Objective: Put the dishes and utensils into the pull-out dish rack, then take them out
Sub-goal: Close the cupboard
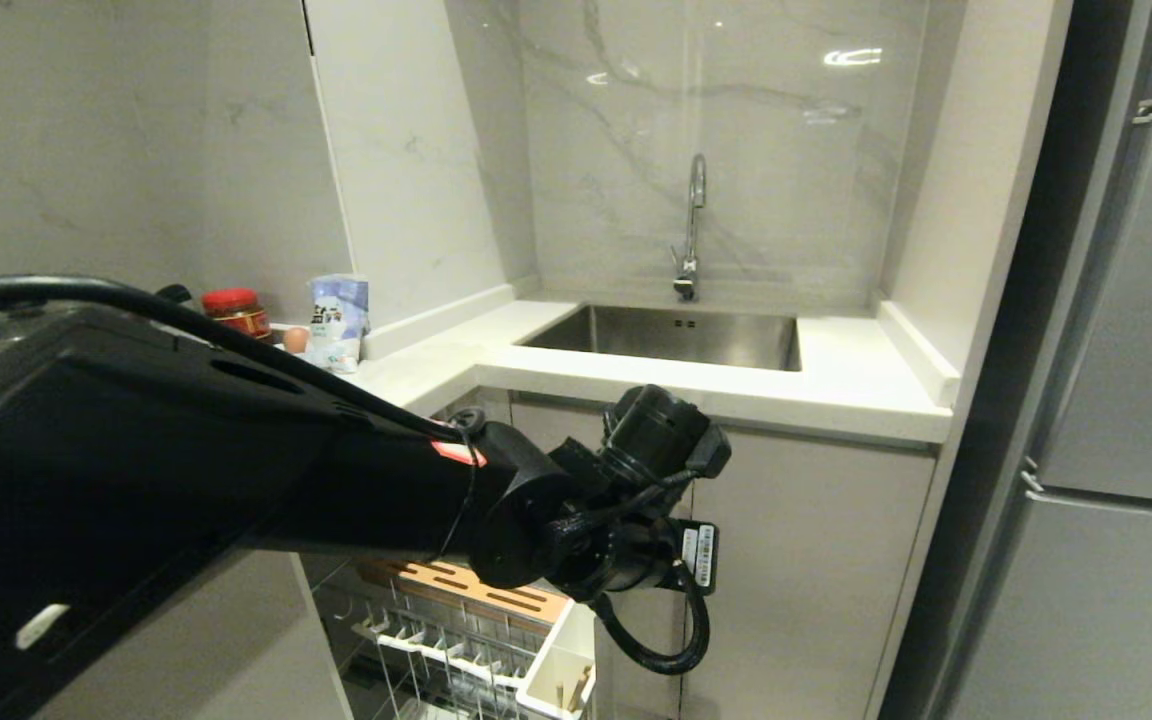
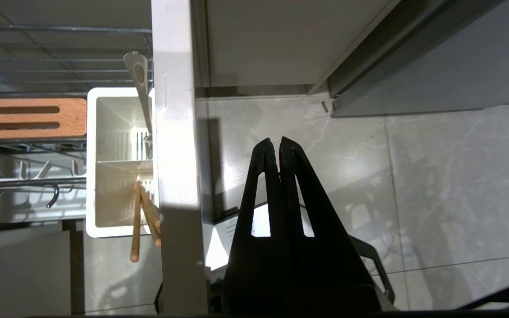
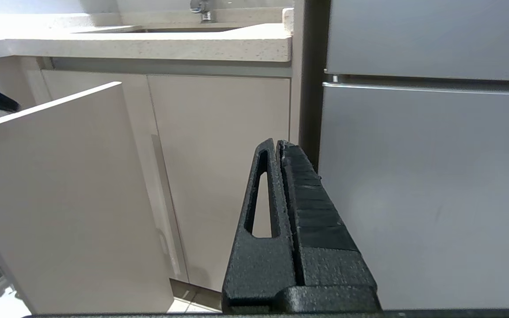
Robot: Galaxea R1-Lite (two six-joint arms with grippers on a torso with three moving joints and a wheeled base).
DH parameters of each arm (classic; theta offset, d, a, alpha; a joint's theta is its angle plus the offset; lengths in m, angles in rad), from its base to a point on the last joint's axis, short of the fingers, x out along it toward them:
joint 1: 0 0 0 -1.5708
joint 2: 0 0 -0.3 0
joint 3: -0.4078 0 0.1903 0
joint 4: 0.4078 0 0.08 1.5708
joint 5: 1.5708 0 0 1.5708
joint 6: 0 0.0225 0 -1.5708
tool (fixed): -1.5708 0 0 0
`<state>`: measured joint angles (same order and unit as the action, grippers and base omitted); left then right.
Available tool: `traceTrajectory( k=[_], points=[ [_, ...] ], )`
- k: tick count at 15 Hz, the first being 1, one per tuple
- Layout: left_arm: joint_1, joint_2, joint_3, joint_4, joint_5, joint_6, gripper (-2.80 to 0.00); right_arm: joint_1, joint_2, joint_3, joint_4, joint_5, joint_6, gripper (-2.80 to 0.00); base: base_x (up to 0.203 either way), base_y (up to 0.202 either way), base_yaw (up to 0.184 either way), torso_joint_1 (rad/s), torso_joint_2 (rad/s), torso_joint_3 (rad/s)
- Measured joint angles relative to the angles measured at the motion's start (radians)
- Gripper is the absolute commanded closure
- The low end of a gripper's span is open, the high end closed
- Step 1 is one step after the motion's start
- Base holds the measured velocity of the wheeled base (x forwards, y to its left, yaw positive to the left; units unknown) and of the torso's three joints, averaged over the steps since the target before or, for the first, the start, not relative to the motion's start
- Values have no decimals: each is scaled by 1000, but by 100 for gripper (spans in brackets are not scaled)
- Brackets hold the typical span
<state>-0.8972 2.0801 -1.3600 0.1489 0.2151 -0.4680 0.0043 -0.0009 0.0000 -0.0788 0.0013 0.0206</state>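
Note:
The pull-out dish rack point(image 1: 436, 640) stands drawn out below the counter, with its slotted wooden bar point(image 2: 24, 118) and white utensil caddy point(image 2: 117, 132). In the caddy a silver spoon point(image 2: 141, 84) stands in one compartment and a pair of wooden chopsticks point(image 2: 136, 229) leans in the other. My left gripper point(image 2: 279, 141) is shut and empty; it hangs over the floor tiles just outside the rack's pale cabinet front point(image 2: 177, 132). My left arm point(image 1: 386, 480) crosses the head view above the rack. My right gripper point(image 3: 277, 142) is shut and parked low, facing the cabinets. The dishes are out of view.
A steel sink point(image 1: 676, 335) with a faucet point(image 1: 693, 225) sits in the white counter point(image 1: 836, 380). A red-lidded jar point(image 1: 236, 310), a packet point(image 1: 339, 320) and an egg point(image 1: 296, 340) stand at the counter's back left. A grey fridge point(image 3: 427, 176) fills the right side.

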Motion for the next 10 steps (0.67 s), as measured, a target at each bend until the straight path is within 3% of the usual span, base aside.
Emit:
traceTrajectory(
  k=[3,10],
  points=[
    [6,41,-1,-3,7,0,0,0,0,0,0,0,0,0,0,0,0,0,0,0],
    [19,104,-7,-20,111,9,0,0,0,0,0,0,0,0,0,0,0,0,0,0]
  ],
)
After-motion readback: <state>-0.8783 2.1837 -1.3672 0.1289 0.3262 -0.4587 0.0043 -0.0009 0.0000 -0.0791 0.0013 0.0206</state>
